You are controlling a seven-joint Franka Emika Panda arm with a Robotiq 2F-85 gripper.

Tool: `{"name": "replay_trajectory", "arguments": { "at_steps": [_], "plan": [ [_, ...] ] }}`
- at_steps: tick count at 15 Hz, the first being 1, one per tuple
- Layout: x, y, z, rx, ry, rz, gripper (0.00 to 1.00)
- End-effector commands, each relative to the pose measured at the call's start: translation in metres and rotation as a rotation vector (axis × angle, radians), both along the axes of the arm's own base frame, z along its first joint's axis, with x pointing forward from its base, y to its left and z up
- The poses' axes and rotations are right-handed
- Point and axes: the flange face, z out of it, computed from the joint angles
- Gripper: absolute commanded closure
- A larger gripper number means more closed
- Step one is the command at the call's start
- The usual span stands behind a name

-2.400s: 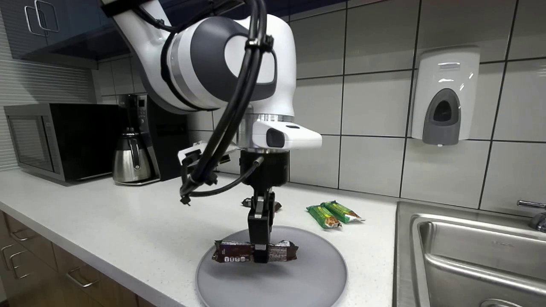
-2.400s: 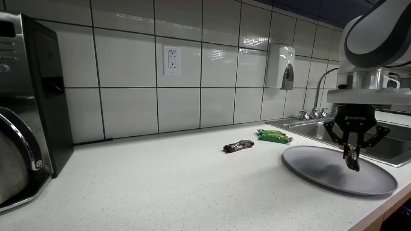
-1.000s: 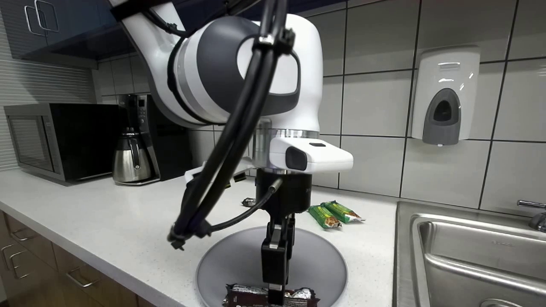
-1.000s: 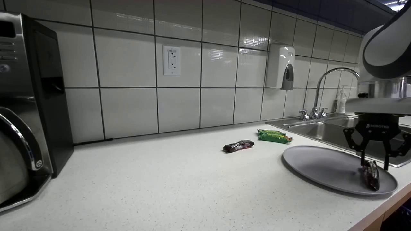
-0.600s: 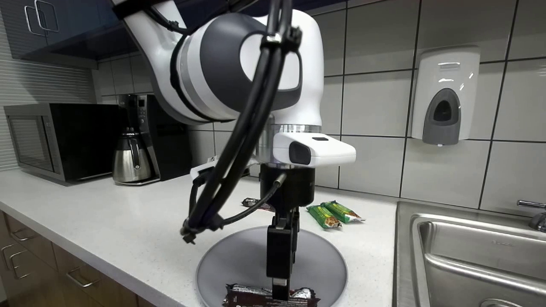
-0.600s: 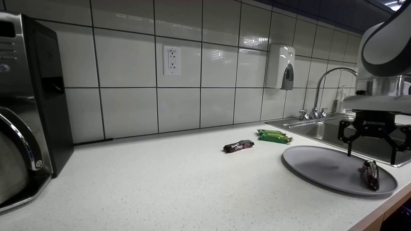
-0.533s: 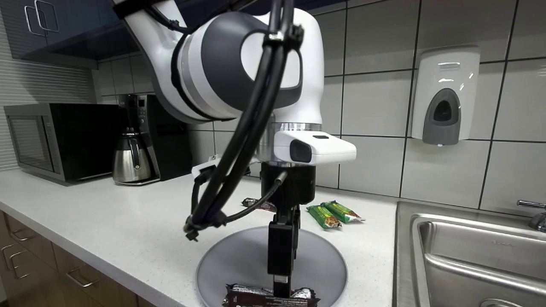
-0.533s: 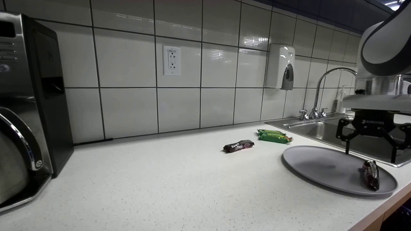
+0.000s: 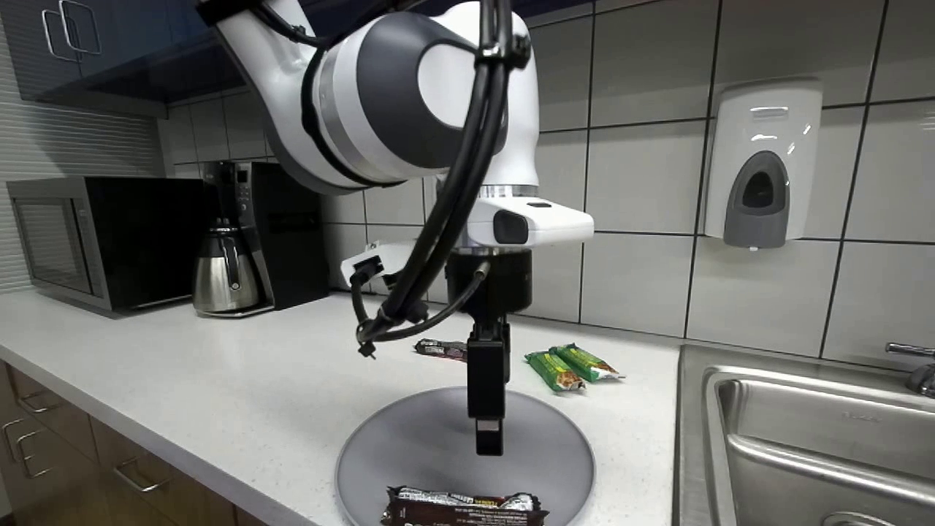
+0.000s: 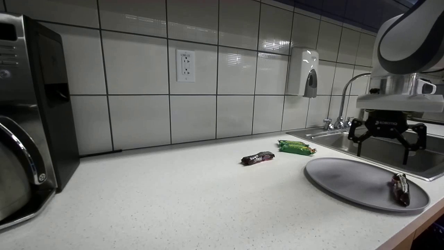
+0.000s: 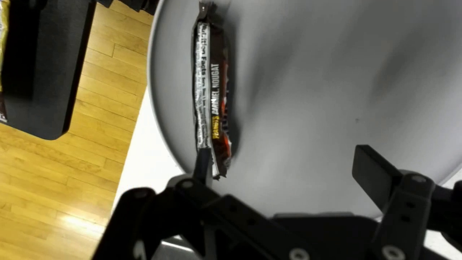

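A brown wrapped candy bar lies on the grey round plate, close to the plate's rim by the counter's front edge. Both exterior views show the bar on the plate too. Above the plate hangs my gripper, its fingers spread wide with only air between them. In the wrist view, one finger of the gripper overlaps the bar's near end, though it hangs higher. A second brown bar rests on the counter behind the plate. Beside it lie two green-wrapped bars.
A steel sink borders the counter on one side, its faucet behind. A soap dispenser hangs on the tiled wall. Toward the opposite end stand a coffee maker and a microwave. Wooden drawers sit below the counter edge.
Earlier the gripper held the brown bar above the plate, then lowered it onto the plate. The fingers have since spread and let go, and the arm has risen away from the bar.
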Motion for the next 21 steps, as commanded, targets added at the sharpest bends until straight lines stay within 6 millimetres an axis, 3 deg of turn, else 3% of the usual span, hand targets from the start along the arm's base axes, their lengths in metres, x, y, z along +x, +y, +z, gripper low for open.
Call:
{"name": "replay_trajectory", "arguments": {
  "at_steps": [1,16,21],
  "plan": [
    [0.017,0.021,0.009,0.003,-0.018,0.039,0.00],
    [0.085,0.142,0.012,0.011,-0.077,0.101,0.00],
    [0.111,0.182,0.013,0.011,-0.110,0.048,0.00]
  ]
}}
